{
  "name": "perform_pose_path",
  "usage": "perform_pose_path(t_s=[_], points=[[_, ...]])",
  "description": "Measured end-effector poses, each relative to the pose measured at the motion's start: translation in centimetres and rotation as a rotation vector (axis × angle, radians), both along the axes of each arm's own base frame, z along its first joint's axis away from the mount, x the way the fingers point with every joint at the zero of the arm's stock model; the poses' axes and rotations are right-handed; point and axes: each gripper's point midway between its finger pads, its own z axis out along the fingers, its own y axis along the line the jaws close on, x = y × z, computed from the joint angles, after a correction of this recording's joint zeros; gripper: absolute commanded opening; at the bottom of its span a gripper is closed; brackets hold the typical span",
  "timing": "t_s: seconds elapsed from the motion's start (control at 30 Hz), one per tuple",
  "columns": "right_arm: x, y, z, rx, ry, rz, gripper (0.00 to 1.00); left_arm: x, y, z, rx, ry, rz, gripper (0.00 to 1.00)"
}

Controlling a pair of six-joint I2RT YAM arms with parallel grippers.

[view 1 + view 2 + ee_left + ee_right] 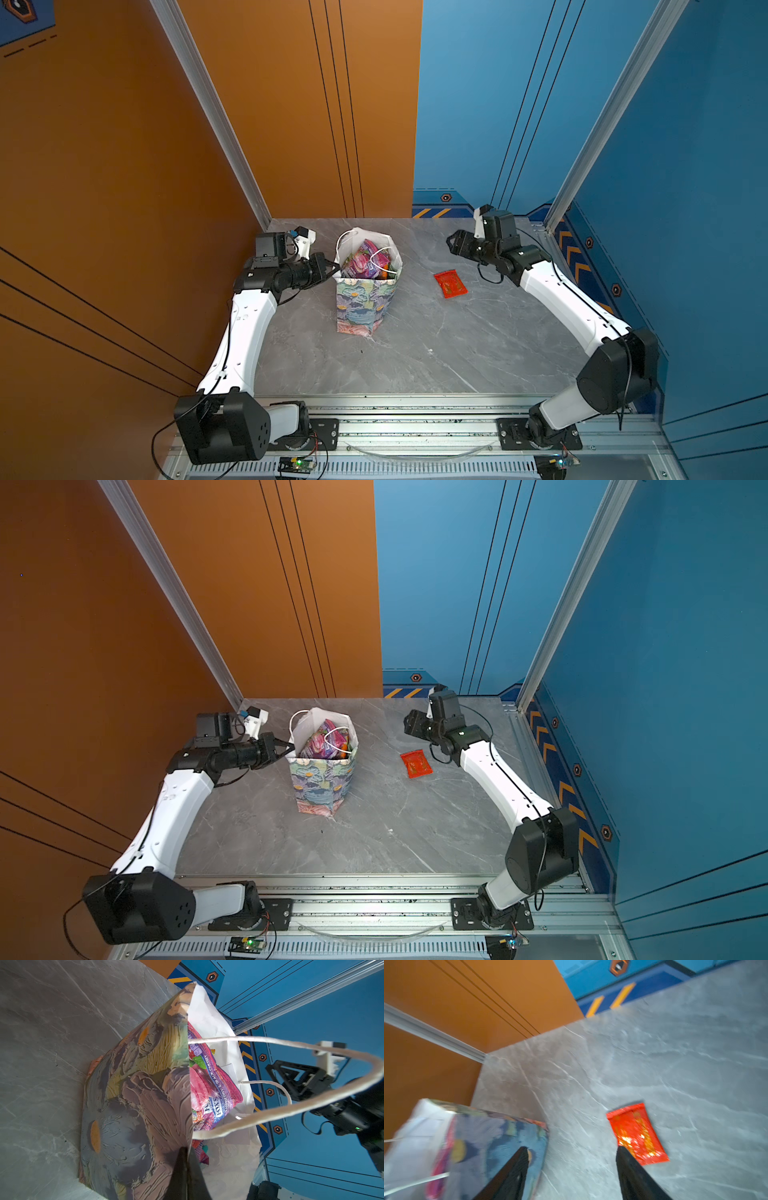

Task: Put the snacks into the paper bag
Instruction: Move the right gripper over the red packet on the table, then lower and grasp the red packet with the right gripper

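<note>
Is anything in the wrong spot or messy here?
Yes. One red packet lies alone on the table, right of the paper bag in both top views, while the other snacks sit inside it. The bag's rim looks pinched too: the left end effector is shut on it.

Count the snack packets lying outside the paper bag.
1. The red packet lies flat on the table, right of the paper bag in both top views, not touching it. No other can be seen behind the bag.
</note>
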Motion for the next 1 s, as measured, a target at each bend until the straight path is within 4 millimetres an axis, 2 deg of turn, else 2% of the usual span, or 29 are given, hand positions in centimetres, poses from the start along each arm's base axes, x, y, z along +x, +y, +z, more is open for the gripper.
perform_pose_path(t_s=[0.07, 0.17, 0.33, 0.6, 0.8, 1.0], points=[[-0.1, -1.7, -2.5, -0.019, 0.071, -0.025, 0.69, 0.0, 0.0, 0.0, 0.0, 0.0, 0.0, 0.0], [0.2, -3.4, -4.7, -0.037, 0.132, -0.042, 0.68, 0.0, 0.0, 0.0, 0.0, 0.0, 0.0, 0.0], [0.4, -4.0, -8.1, -0.058, 0.217, -0.016, 0.69, 0.0, 0.0, 0.0, -0.002, 0.002, 0.001, 0.0], [0.5, -4.8, -15.3, -0.054, 0.392, 0.032, 0.68, 0.0, 0.0, 0.0, -0.002, 0.002, 0.001, 0.0], [0.6, -4.1, -17.8, -0.046, 0.454, 0.075, 0.65, 0.0, 0.0, 0.0, -0.002, 0.002, 0.003, 0.0], [0.8, -3.4, -18.9, -0.03, 0.477, 0.101, 0.63, 0.0, 0.0, 0.0, -0.002, 0.002, 0.003, 0.0]])
